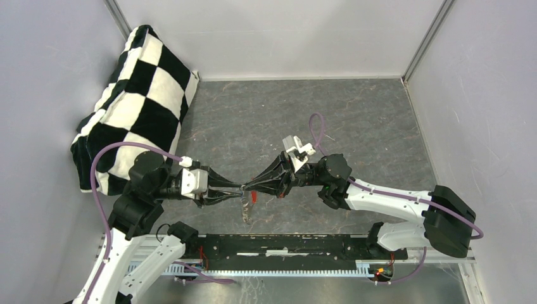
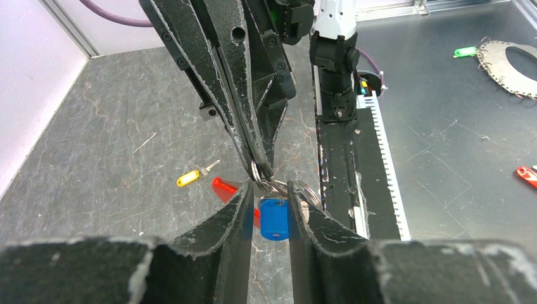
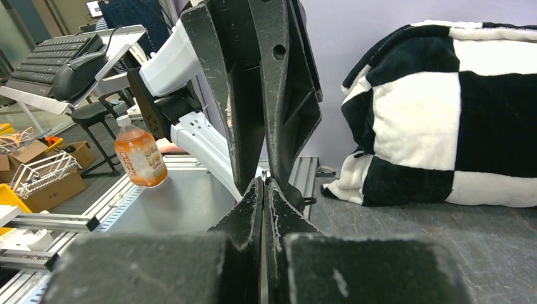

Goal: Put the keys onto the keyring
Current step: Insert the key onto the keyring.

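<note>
The blue-capped grey metal key [image 2: 273, 218] hangs between the left gripper [image 2: 266, 209] fingers. The right gripper [image 2: 261, 170], pressed together, nips a thin silver wire ring [image 2: 255, 170] just above it.

**Two white-and-black arms, purple cabling**

Both arms have glossy white shells with black joint housings [image 1: 149, 172] and a purple cable [image 1: 101, 166] looping at each. Their matte black tapered fingers [image 2: 235, 95] show scuffed grey edges and round screw holes.

Even, bright overhead light is washing the scene, casting soft shadows; both wrist views are blurring nearest the lens.
</note>
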Robot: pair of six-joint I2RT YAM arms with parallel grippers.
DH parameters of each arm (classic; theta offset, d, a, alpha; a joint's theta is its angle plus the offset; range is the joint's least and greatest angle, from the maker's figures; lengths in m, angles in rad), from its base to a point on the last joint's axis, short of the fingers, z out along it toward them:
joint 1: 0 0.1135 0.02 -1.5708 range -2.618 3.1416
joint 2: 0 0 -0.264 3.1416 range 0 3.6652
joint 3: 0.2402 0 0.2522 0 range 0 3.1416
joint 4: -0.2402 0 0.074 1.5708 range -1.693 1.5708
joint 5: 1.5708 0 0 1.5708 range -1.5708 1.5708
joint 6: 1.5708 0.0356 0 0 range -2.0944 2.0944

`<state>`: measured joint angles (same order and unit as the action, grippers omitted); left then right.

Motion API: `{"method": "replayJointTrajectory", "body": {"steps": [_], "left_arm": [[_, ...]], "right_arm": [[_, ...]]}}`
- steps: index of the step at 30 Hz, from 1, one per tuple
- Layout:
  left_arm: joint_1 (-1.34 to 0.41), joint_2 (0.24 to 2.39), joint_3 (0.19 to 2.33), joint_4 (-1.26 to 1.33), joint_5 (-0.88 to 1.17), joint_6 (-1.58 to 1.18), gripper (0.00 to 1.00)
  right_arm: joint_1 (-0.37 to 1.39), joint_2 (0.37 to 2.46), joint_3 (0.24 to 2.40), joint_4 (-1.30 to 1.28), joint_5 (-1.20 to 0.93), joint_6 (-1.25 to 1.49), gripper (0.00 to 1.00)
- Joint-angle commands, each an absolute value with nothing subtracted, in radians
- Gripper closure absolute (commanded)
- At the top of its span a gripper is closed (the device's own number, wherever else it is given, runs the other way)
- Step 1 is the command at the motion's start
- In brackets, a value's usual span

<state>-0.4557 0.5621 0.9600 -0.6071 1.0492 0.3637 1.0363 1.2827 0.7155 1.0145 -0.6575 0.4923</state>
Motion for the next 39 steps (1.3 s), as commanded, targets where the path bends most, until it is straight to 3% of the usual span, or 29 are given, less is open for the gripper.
{"method": "replayJointTrajectory", "body": {"steps": [1,4,16,26,27,35,39], "left_arm": [[-0.457,0.561,0.989,-0.615,1.063,0.388,0.68],[-0.457,0.561,0.986,-0.611,1.058,0.385,0.69],[-0.457,0.574,0.956,-0.549,1.017,0.296,0.92],[-0.457,0.554,0.947,-0.608,0.964,0.327,0.98],[-0.457,0.554,0.945,-0.610,0.963,0.327,0.98],[-0.457,0.543,0.937,-0.615,0.959,0.298,0.67],[-0.457,0.536,0.933,-0.614,0.942,0.298,0.66]], "right_arm": [[1.043,1.244,0.749,1.024,-0.627,0.450,1.00],[1.048,1.242,0.755,1.009,-0.626,0.435,1.00],[1.066,1.229,0.764,0.959,-0.609,0.390,1.00],[1.066,1.215,0.765,0.946,-0.596,0.380,0.99],[1.065,1.211,0.765,0.940,-0.593,0.376,1.00],[1.066,1.204,0.768,0.914,-0.582,0.360,1.00],[1.066,1.207,0.773,0.914,-0.583,0.361,1.00]]}}
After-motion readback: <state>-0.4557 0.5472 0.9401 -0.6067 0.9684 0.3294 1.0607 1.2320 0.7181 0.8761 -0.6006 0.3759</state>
